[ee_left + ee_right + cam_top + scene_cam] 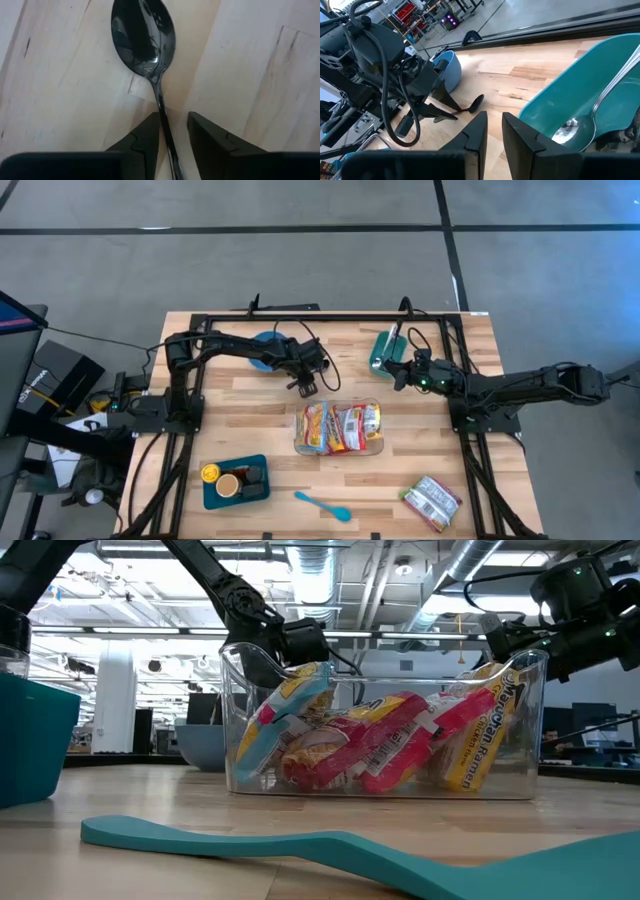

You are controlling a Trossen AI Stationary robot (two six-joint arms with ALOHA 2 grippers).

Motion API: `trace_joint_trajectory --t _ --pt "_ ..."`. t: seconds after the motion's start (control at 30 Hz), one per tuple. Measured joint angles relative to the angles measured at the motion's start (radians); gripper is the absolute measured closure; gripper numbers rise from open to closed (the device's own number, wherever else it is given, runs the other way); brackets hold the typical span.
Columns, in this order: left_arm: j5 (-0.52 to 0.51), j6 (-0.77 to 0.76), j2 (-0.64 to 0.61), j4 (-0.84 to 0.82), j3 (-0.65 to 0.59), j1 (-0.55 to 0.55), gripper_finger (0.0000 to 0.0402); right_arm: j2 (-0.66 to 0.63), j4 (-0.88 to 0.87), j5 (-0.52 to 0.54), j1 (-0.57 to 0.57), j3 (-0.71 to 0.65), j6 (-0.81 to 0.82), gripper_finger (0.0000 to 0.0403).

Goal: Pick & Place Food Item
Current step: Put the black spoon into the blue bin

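Teal spatula lies closest to the low camera, near the front edge of the desk, with the clear bin of ramen packets just behind it at mid-desk. Another food packet sits loose toward the front right corner. Left gripper is down on the desk between the blue bowl and the bin, its 2 fingers straddling the handle of a dark spoon; they look narrowly apart, and I cannot tell whether they already pinch it. Right gripper hovers beside the teal dish near the back edge, fingers nearly together and holding nothing. To do this step well, I would centre the handle between both pads, squeeze squarely, then lift straight up so the thin spoon does not twist or slip.
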Motion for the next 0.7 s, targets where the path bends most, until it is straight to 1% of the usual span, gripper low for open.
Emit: trace_joint_trajectory --t 0.23,0.5,0.6,0.7 --pt "0.002 0.000 0.000 0.002 0.000 0.000 0.0349 0.000 0.000 0.000 0.000 0.000 0.000 0.0349" --pt "0.000 0.000 0.002 0.011 -0.001 0.000 0.0391 0.000 0.000 0.000 0.000 0.000 0.000 0.0349" --pt "-0.001 0.000 0.002 0.011 -0.001 0.000 0.0396 0.000 0.000 0.000 0.000 0.000 0.000 0.0349" --pt "-0.002 0.000 0.002 0.012 -0.001 0.000 0.0391 0.000 0.000 0.000 0.000 0.000 0.000 0.0349"
